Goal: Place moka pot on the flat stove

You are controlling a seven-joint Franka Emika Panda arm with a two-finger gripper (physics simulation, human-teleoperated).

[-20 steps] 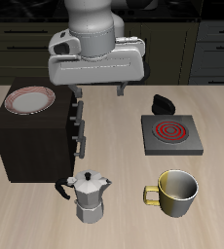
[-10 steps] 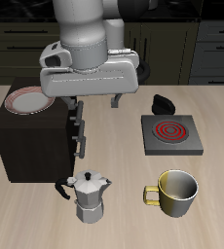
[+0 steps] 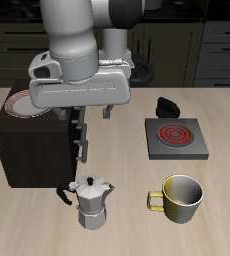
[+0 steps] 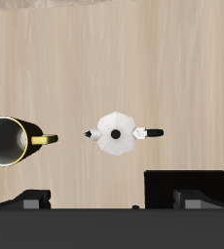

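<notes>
The silver moka pot [image 3: 91, 202] with its black handle stands upright near the table's front edge, in front of the cabinet. In the wrist view the moka pot [image 4: 115, 133] shows from above, between the fingers' line and apart from them. The flat stove [image 3: 174, 137], a grey plate with a red coil, lies farther back beside the cabinet, with nothing on it. My gripper [image 3: 85, 112] is open and empty, high above the table, over the cabinet's front and farther back than the pot. In the wrist view the gripper [image 4: 112, 199] shows its dark fingers spread wide.
A dark wooden cabinet [image 3: 32, 145] stands beside the pot and carries a red-rimmed plate [image 3: 32, 102]. A yellow-rimmed metal mug [image 3: 181, 198] stands near the front edge, in front of the stove; it also shows in the wrist view [image 4: 12, 143]. A black knob [image 3: 167, 104] sits behind the stove.
The arm and gripper have moved forward and toward the cabinet side, coming lower but still well behind the pot. The pot, stove and mug have not moved.
</notes>
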